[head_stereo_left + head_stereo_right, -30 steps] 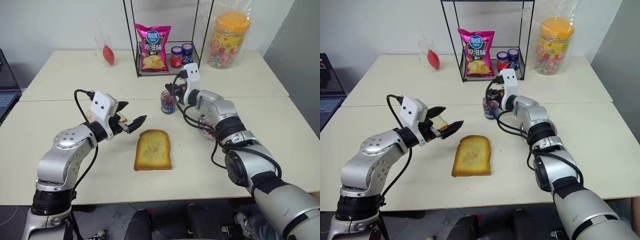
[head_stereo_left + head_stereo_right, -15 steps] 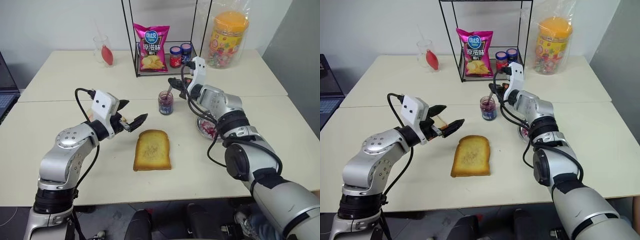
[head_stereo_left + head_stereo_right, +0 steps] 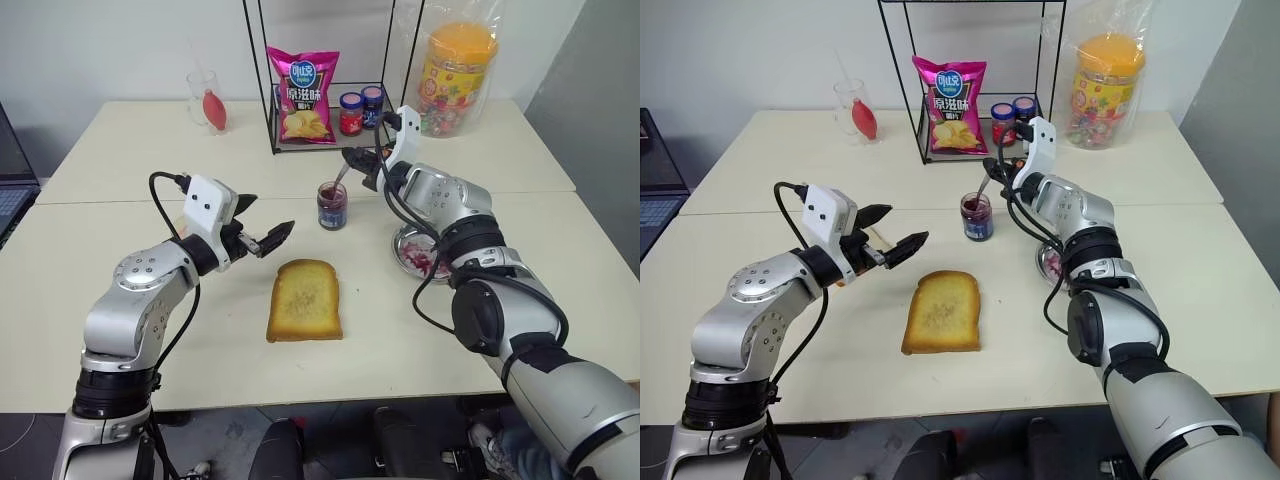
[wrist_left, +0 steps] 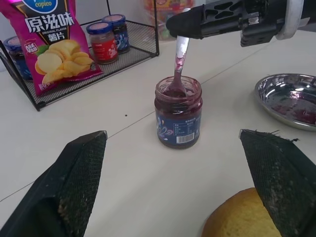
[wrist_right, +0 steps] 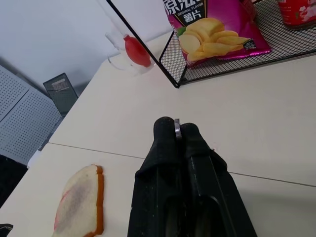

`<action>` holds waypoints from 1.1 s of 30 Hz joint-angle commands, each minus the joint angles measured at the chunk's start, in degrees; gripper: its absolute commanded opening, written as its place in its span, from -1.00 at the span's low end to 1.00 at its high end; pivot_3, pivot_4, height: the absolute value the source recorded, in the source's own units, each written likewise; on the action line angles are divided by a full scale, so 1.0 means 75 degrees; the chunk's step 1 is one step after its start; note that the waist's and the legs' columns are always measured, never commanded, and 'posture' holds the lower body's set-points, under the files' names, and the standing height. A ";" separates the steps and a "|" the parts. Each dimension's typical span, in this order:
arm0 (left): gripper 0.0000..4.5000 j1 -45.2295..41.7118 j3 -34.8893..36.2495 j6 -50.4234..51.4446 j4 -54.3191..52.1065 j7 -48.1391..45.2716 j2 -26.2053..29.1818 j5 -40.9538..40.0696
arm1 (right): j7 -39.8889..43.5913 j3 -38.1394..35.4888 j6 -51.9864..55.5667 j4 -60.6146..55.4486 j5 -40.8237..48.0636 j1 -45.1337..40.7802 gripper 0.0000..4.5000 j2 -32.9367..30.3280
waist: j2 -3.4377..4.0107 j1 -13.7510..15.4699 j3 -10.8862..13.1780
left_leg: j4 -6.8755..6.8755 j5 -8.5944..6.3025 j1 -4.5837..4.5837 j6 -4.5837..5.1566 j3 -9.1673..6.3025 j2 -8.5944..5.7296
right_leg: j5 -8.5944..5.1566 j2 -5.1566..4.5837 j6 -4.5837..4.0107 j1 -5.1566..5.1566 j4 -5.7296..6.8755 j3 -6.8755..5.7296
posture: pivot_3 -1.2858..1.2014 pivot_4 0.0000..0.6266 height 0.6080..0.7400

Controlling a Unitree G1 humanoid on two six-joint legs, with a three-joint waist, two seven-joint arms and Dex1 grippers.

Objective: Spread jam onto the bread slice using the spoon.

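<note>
The jam is in a small clear glass jar (image 4: 178, 113) standing on the table beyond the bread slice (image 3: 305, 300), a golden toast lying flat. The spoon (image 4: 179, 57) stands tilted in the jar, its bowl sunk in the jam. My right gripper (image 4: 174, 23) is shut on the top of the spoon's handle, above the jar and slightly to its right. My left gripper (image 3: 268, 220) hovers open and holds nothing, left of the jar and above the bread's far left corner.
A round metal dish (image 3: 420, 252) smeared with jam sits right of the bread. Behind the jar a wire shelf (image 3: 300, 145) holds a chips bag (image 3: 302, 92) and three small jars (image 3: 350, 113). A bagged candy jar (image 3: 455, 75) stands far right. A paler slice (image 5: 79, 202) lies at left.
My right gripper has risen and rolled with the spoon handle, from level with the jar mouth to above it. The spoon's bowl stays in the jar. The left arm has held still.
</note>
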 commanded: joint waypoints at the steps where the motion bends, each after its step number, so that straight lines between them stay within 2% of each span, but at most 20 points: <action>1: 1.00 -0.0150 0.0123 -0.0185 -0.0080 0.0014 0.0002 0.0054 | -0.0017 -0.0088 -0.0073 -0.0234 0.0133 -0.0208 -0.99 -0.0110 | 0.0000 0.0000 0.0000 | 0.0000 0.0000 0.0000 0.0000 0.0000 0.0000 | 0.0000 0.0000 0.0000 0.0000 0.0000 0.0000 | 0.03 -0.52 1.00; 12: 1.00 -0.0203 0.0031 -0.0248 -0.0019 -0.0016 -0.0035 0.0118 | -0.0275 -0.0600 0.0295 -0.0167 0.0588 -0.0188 -0.99 -0.0157 | 0.0000 0.0003 0.0000 | 0.0000 0.0000 -0.0001 0.0000 0.0000 0.0000 | 0.0000 0.0000 -0.0001 0.0000 -0.0001 0.0000 | 0.03 -0.52 1.00; 33: 1.00 -0.0287 -0.0067 -0.0278 0.0017 -0.0056 -0.0058 0.0132 | -0.0471 -0.0740 0.0411 -0.0345 0.0849 -0.0073 -0.99 -0.0246 | 0.0000 0.0003 0.0000 | 0.0000 0.0000 -0.0002 0.0000 0.0000 0.0000 | 0.0000 0.0000 0.0000 0.0000 -0.0001 0.0000 | 0.03 -0.52 1.00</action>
